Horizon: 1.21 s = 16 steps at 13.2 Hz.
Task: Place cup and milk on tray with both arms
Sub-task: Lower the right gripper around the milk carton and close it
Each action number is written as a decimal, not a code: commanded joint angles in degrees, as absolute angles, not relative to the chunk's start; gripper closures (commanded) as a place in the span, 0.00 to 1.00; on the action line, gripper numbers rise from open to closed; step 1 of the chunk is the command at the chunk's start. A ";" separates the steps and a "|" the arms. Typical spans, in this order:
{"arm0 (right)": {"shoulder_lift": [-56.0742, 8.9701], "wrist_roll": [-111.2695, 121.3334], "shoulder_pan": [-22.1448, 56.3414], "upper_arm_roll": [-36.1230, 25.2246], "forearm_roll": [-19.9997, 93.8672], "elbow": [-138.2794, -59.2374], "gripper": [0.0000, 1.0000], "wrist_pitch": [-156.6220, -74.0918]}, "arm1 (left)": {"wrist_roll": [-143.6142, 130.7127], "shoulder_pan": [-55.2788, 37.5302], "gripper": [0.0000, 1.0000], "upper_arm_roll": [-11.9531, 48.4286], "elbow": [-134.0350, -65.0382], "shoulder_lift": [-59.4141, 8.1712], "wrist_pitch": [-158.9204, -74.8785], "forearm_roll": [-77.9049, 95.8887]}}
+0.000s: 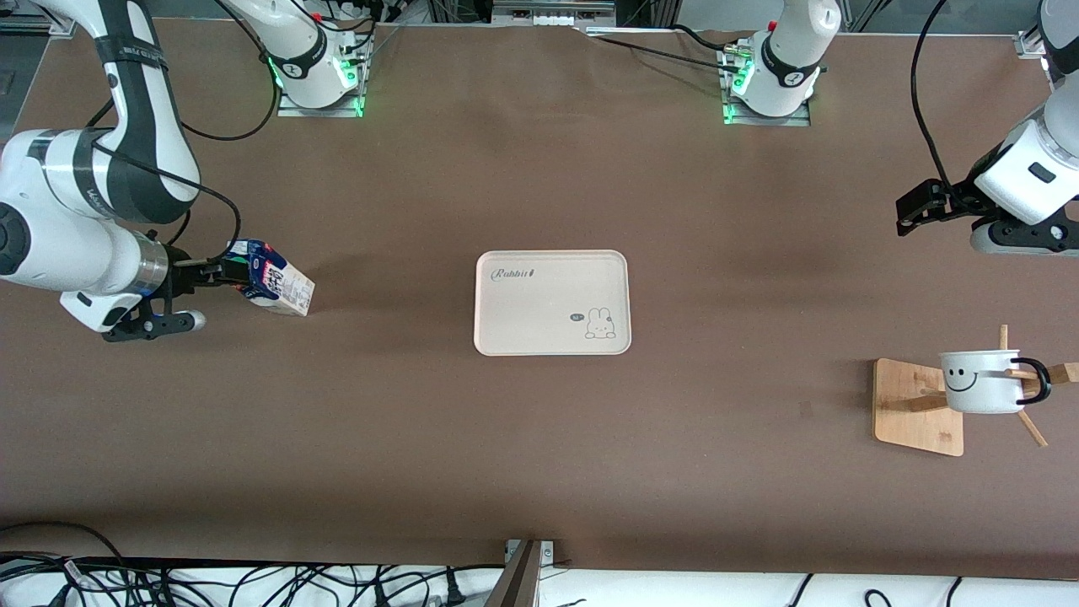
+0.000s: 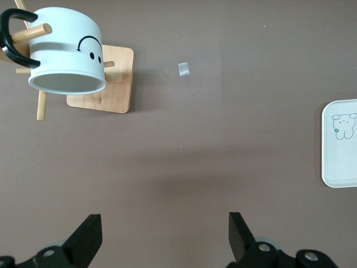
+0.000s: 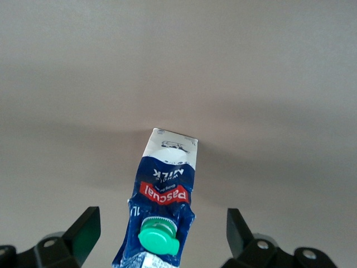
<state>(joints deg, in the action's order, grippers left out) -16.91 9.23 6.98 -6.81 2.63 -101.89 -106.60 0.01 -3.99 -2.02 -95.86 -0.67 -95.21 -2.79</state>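
The milk (image 1: 271,285), a dark blue carton with a green cap, stands on the table toward the right arm's end. My right gripper (image 1: 217,274) is open with its fingers on either side of the carton's top, not touching it; the right wrist view shows the carton (image 3: 165,184) between the spread fingers (image 3: 89,223). The cup (image 1: 980,381), white with a smiley face, hangs on a wooden rack (image 1: 915,409) toward the left arm's end. My left gripper (image 1: 915,211) is open and empty over bare table. The left wrist view shows the cup (image 2: 67,53). The cream tray (image 1: 552,302) lies mid-table, empty.
The rack's wooden pegs (image 1: 1030,426) stick out around the cup. A small pale scrap (image 2: 183,69) lies on the table near the rack base (image 2: 109,89). The tray's edge shows in the left wrist view (image 2: 340,167). Cables (image 1: 253,586) run along the front edge.
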 commanded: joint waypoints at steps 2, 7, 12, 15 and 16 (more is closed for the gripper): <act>-15.64 8.79 7.21 -6.86 3.60 -104.41 0.00 -108.37 | -1.41 -4.48 0.00 -1.67 -94.75 -0.96 -93.69 -1.76; -14.51 8.79 7.21 -6.94 3.69 -108.18 0.00 -107.23 | -1.32 -4.39 0.00 -1.67 -93.96 -1.49 -93.52 -1.76; -13.89 8.79 7.21 -7.03 3.69 -108.37 0.00 -104.33 | -1.49 -4.39 0.00 -1.67 -93.96 -1.58 -93.51 -1.76; -13.97 8.70 7.21 -7.03 3.69 -108.46 0.00 -103.54 | -1.41 -3.87 0.00 -1.76 -93.96 -1.93 -93.43 -0.19; -14.06 8.70 7.21 -7.03 3.69 -108.46 0.00 -103.54 | -1.49 -3.61 0.00 -2.19 -93.96 -2.46 -93.34 2.35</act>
